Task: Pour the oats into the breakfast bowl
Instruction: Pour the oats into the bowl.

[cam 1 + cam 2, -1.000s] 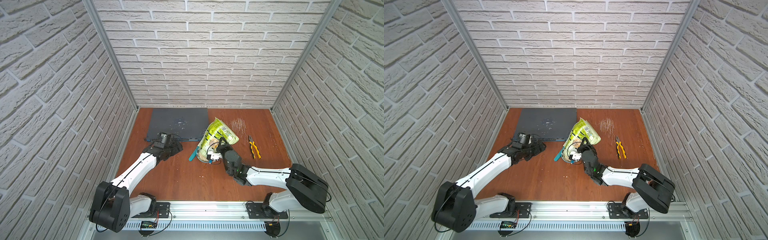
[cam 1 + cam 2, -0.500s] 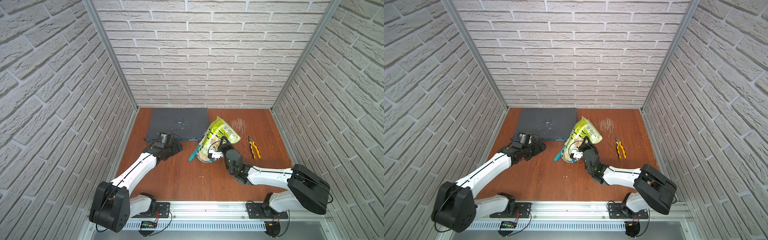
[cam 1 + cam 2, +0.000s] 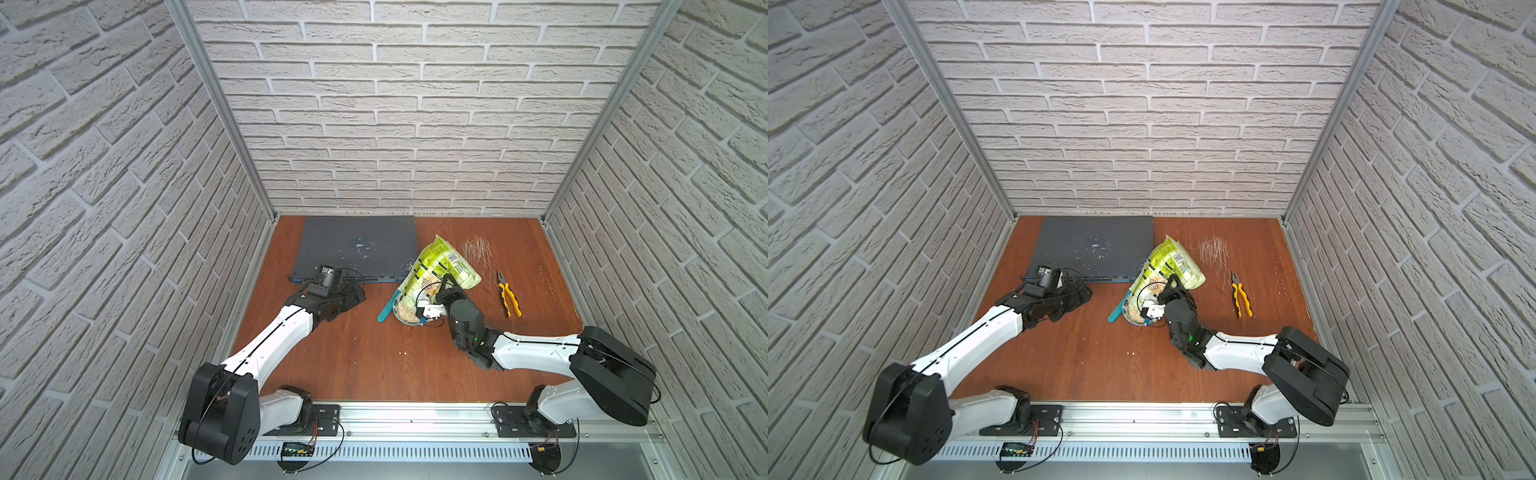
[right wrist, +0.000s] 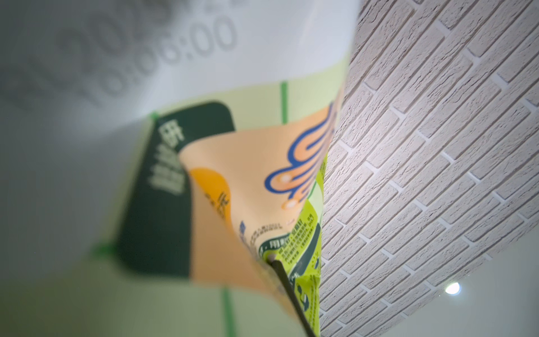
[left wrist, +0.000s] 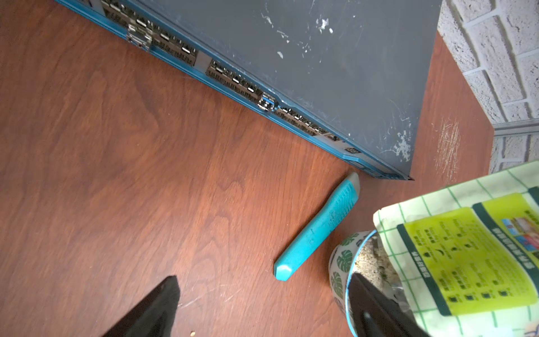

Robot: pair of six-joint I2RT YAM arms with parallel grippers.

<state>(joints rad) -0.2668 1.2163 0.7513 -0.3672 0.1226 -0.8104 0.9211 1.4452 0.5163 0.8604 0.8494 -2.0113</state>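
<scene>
Left wrist alone shows leaf prints on the bowl [image 5: 339, 262].

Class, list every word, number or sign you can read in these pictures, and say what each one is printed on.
"06:00", the end of a longer stamped number whose earlier digits are blurred: on the pale band of the oats pouch, right wrist view.
Characters on the pouch's dark green panel: too blurred to read.
Print on its yellow label: too small to read.
Port markings on the grey switch: too small to read.
</scene>
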